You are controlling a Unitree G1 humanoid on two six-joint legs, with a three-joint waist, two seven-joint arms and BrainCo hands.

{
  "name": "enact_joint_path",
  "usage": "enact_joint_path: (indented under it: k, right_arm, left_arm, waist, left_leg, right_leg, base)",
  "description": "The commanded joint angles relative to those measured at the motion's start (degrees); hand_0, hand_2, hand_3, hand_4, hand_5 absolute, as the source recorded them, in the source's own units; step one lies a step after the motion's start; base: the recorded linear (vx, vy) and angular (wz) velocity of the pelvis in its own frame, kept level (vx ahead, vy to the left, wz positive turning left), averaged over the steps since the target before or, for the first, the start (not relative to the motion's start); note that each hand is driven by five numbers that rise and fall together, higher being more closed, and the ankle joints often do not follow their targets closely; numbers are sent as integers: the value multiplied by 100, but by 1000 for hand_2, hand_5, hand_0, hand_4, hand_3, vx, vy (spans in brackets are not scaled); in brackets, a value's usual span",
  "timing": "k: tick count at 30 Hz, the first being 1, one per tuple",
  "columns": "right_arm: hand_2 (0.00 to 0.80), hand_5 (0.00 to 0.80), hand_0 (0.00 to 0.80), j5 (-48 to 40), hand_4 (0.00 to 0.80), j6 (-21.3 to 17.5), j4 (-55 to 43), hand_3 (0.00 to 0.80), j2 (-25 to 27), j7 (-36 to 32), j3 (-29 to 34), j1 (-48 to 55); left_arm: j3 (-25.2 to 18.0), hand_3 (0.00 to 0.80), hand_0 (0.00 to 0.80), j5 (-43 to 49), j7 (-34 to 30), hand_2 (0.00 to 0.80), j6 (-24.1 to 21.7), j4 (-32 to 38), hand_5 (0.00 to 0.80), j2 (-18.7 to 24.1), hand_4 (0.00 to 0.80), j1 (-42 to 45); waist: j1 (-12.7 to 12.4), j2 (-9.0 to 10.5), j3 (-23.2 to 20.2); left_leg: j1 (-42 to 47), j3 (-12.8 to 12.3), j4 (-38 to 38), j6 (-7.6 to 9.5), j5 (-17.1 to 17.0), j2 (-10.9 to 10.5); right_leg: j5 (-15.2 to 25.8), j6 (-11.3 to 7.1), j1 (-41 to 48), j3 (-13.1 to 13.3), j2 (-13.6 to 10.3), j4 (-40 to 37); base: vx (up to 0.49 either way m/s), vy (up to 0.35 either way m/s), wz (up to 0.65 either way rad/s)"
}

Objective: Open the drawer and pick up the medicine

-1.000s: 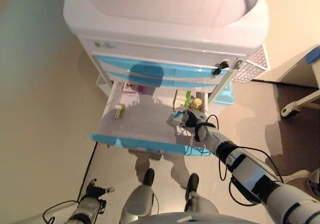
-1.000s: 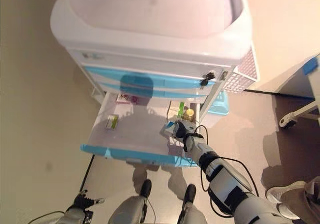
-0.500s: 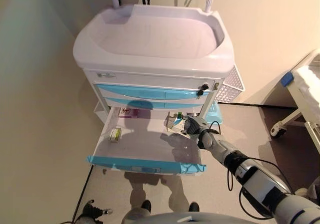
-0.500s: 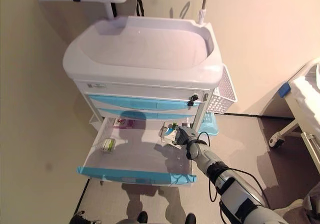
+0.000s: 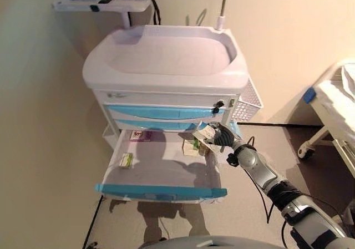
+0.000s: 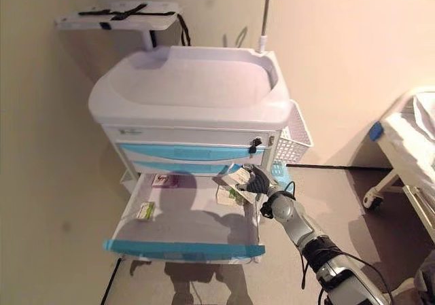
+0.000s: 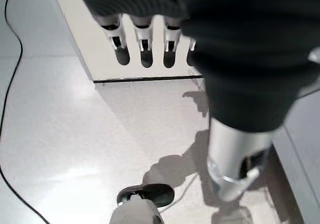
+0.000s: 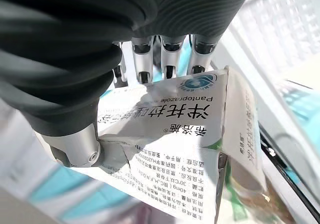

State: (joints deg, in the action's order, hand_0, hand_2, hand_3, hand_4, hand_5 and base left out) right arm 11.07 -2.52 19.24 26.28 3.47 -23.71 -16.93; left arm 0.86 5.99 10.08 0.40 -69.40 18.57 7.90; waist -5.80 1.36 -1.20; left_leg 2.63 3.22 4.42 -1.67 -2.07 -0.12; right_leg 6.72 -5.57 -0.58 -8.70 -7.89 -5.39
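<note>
The right hand (image 8: 75, 104) pinches a white medicine box (image 8: 180, 149) between thumb and curled fingers; in the right wrist view the carton is crumpled cardboard, dented where the thumb presses, with one end flap bent open, and its face carries black printed characters, a small round blue-green logo and a green band low on the panel. In the eye views this box (image 5: 204, 133) sits right of centre, held above the right rear corner of the open drawer (image 5: 161, 191), just below the closed drawer fronts. The drawer is a shallow white plastic tray with a glossy light-blue curved front, pulled out of a white medical cart (image 5: 166, 66) whose top is a smooth moulded basin shape with rounded corners. Inside the drawer lie a small green-and-white box (image 5: 126, 160) at the left, a pink-marked packet (image 5: 137, 135) at the back left, and a green-and-white carton (image 5: 192, 146) near the back right, their print too small to read. A white perforated basket (image 5: 247, 103) hangs on the cart's right side, and a key (image 5: 218, 105) sticks out of the lock in the front panel. The left hand (image 7: 145, 39) shows only in its own wrist view, fingers straight and relaxed over pale floor, holding nothing
</note>
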Motion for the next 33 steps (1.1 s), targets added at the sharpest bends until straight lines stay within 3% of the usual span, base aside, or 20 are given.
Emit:
enact_joint_path:
  k: [1, 10, 18, 26, 33]
  right_arm:
    - [800, 800, 800, -443, 800, -388, -779, 800, 174, 13, 367, 91]
    - [800, 800, 800, -869, 800, -500, -1826, 800, 304, 59, 1010, 462]
    - [800, 800, 800, -659, 800, -415, -1580, 800, 398, 496, 1139, -329]
    - [800, 800, 800, -492, 800, -246, -918, 800, 590, 864, 779, -1680]
    - [800, 800, 800, -409, 800, -93, 116, 800, 774, 1003, 69, -3102]
  left_arm:
    - [-116, 0, 0, 255, 43, 0, -2, -418, 0, 104, 0, -259]
    - [-222, 0, 0, 350, 62, 0, 28, -356, 0, 37, 0, -162]
    - [-68, 0, 0, 423, 72, 0, 64, -294, 0, 14, 0, -82]
    - [120, 0, 0, 367, 115, 0, 99, -332, 0, 83, 0, -76]
    - [353, 0, 0, 252, 158, 0, 122, -386, 0, 151, 0, -96]
  waist:
    - [-15, 90, -135]
    - [57, 82, -172]
    - [-36, 125, -171]
    - [-185, 207, -87]
    - [-322, 346, 11]
  left_leg:
    - [-401, 351, -40, 89, -117, -181]
    - [-346, 349, -32, 84, -84, -153]
    - [-327, 378, -33, 95, -66, -154]
    - [-340, 445, -39, 105, -61, -163]
    - [-377, 493, -56, 110, -61, -165]
  right_leg:
    - [-287, -265, 162, -164, 104, 233]
    - [-324, -247, 207, -178, 128, 234]
    - [-336, -235, 224, -184, 143, 229]
    - [-332, -233, 221, -217, 133, 242]
    - [-330, -230, 213, -254, 142, 261]
  base:
    - [0, 0, 0]
    - [0, 0, 0]
    - [0, 0, 0]
    - [0, 0, 0]
    - [8, -3, 3]
